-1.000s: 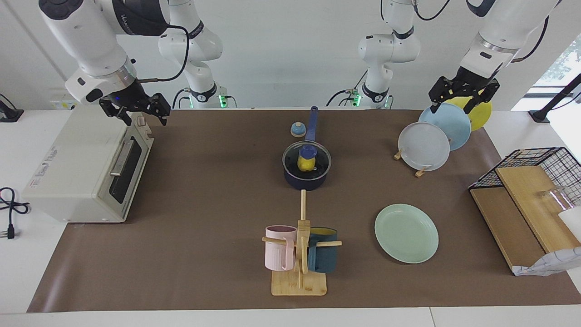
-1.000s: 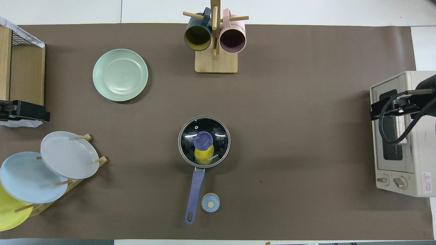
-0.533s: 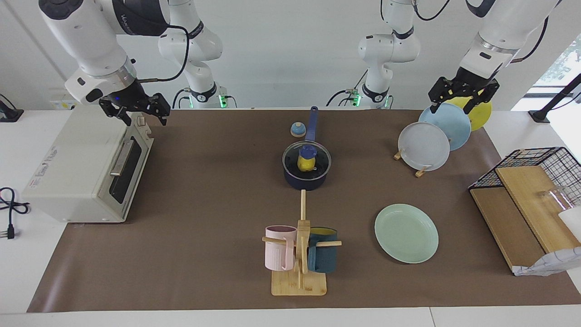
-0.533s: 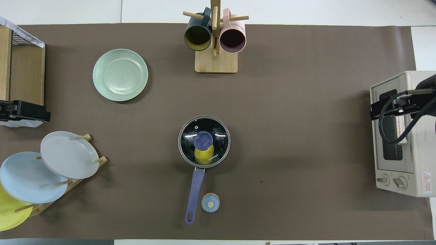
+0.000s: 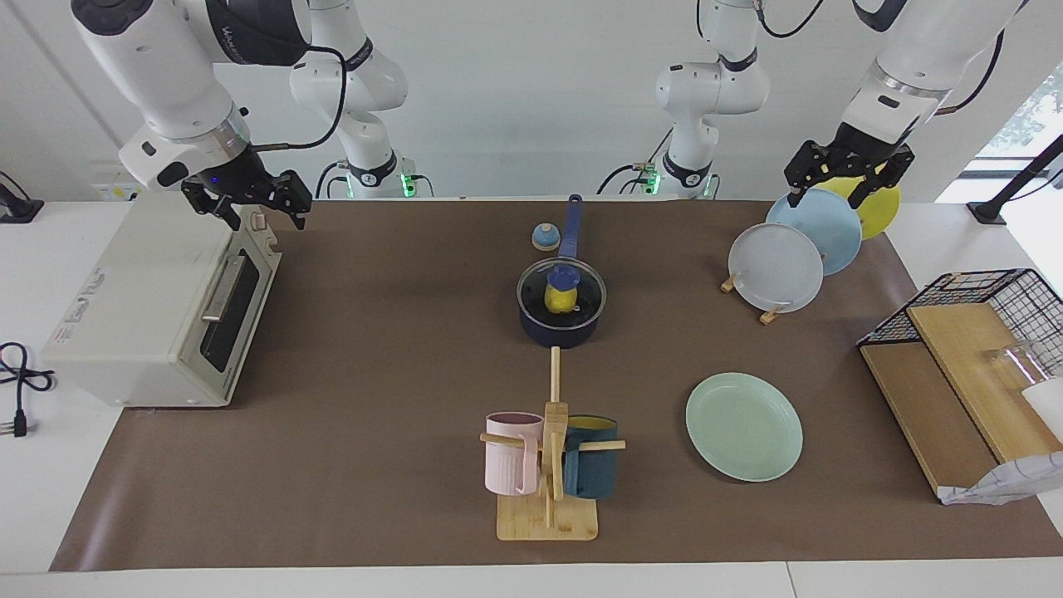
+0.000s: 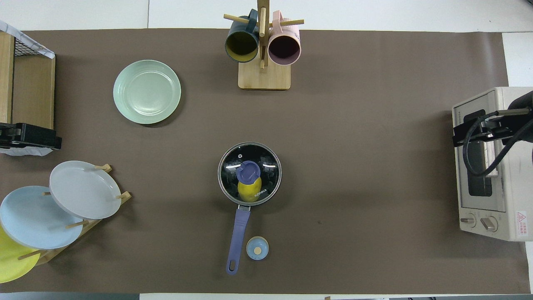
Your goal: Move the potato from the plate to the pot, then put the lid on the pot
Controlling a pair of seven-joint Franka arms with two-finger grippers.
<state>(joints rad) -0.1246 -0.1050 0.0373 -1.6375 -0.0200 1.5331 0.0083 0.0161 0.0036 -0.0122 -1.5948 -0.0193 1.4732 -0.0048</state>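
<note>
Lid (image 5: 561, 288): glass, fragile, slick; sits on pot (image 5: 558, 330), best lifted by its knob.
Potato (image 5: 559, 301): light, glossy, inside the pot.
Left tool (image 5: 841, 178): wide, empty, over the plate rack (image 5: 751, 299).
Right tool (image 5: 247, 203): wide, empty, over the toaster oven (image 5: 158, 311).

a white table (image 5: 50, 498) is covered over most of its top by a brown mat (image 5: 374, 349). on the mat, near the middle, the pot (image 5: 558, 325) is seen with its handle pointing toward the robots; a small bell (image 5: 545, 237) is set just beside the handle. farther from the robots, a wooden mug stand (image 5: 547, 517) is placed, and the plate (image 5: 743, 426) lies flat beside it, toward the left arm's end. a wooden plate rack (image 6: 85, 227) is stood nearer the robots at that end, and a wire basket (image 5: 972, 291) with wooden boards rests at the mat's edge. a toaster oven (image 5: 149, 307) is placed at the right arm's end.
</note>
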